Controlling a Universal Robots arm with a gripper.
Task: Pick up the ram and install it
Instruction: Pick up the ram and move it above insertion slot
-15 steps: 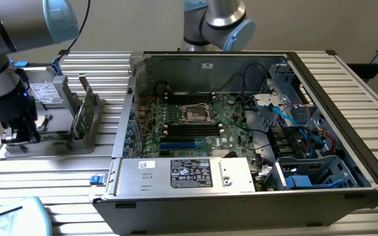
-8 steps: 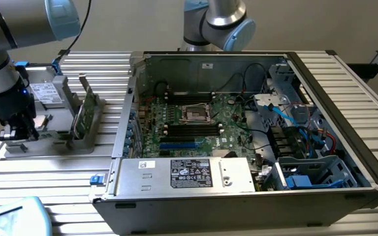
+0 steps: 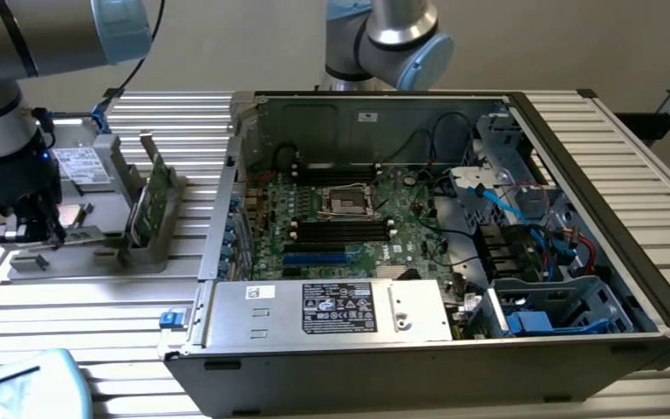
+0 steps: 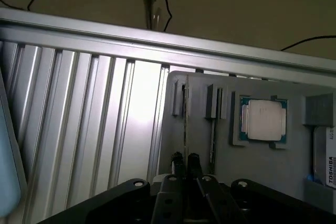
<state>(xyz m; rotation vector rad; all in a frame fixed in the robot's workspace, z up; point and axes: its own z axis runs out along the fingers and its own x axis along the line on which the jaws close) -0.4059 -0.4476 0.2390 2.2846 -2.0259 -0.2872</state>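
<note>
The jaws stand drawn nearly together, and the ram (image 4: 185, 124) runs straight between the two black fingertips (image 4: 193, 160), so they appear clamped on its near end. In the wrist view the ram is seen edge-on: a very slim, long, dark strip with its long edge down, too thin from this angle to show its chips or the colour of its faces. Its far end, away from the jaws, is raised clear above a narrow upright guide of the grey holder tray (image 4: 294, 177). Just beside the jaws, in the neighbouring guide of that tray, stands a second slim board (image 4: 212, 135), also edge-on and parallel to the ram. Further out on that same side lies a square processor chip (image 4: 263, 120) with a pale metal lid in a green frame, and beyond it a drive with a Toshiba label (image 4: 328, 161). On the other side of the jaws stretches the ribbed metal surface (image 4: 79, 129). In the exterior view the arm (image 3: 10, 131) reaches down so that the jaws sit low over the tray (image 3: 79, 262). A taller green circuit card (image 3: 149, 205) stands upright near them, and the open computer case (image 3: 614, 175) with its black memory slots (image 3: 335, 229) lies well apart.
</note>
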